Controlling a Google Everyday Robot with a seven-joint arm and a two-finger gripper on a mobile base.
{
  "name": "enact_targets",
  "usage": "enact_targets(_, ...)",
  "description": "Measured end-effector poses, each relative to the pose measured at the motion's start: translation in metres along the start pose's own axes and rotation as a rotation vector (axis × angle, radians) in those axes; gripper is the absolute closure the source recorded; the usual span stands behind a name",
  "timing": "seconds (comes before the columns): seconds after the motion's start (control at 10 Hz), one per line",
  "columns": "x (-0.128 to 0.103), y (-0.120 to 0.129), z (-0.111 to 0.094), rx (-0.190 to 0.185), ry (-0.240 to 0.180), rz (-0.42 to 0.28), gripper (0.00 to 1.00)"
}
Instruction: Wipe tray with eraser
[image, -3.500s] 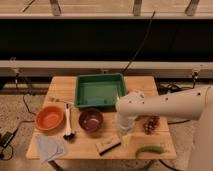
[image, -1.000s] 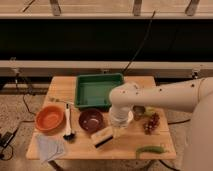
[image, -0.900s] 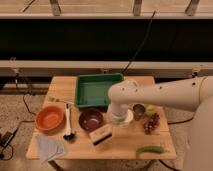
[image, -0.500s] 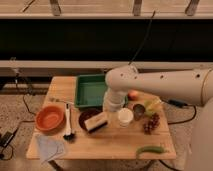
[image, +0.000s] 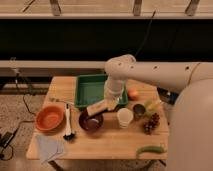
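The green tray (image: 89, 90) lies at the back middle of the wooden table. The eraser (image: 96, 108), tan on top with a dark underside, hangs tilted in the air over the tray's front edge and the maroon bowl. My gripper (image: 108, 104) comes down from the white arm at the tray's front right corner and is shut on the eraser's right end.
A dark maroon bowl (image: 91, 121) sits just in front of the tray. An orange bowl (image: 49, 117), a white-handled brush (image: 68, 121) and a grey-blue cloth (image: 49, 148) lie to the left. A white cup (image: 124, 117), a can (image: 138, 109), grapes (image: 150, 123), an orange fruit (image: 133, 94) and a green pepper (image: 151, 149) are to the right.
My gripper took the eraser off the table front, lifted it, and carried it back and left, over the maroon bowl to the tray's front edge.
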Motion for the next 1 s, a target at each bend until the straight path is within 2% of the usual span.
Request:
enact_targets(0.3,0.034,-0.037,0.0,0.031,0.028,0.078,1.0)
enact_targets(0.5,0.057,-0.051,0.001,0.045,0.023,0.15,1.0)
enact_targets(0.6,0.068,-0.054,0.0,0.051,-0.001,0.181,1.0)
enact_targets(0.8,0.092,-0.054,-0.007,0.052,-0.085,0.237,1.0)
enact_targets(1.0,0.091,-0.054,-0.007,0.051,-0.097,0.236,1.0)
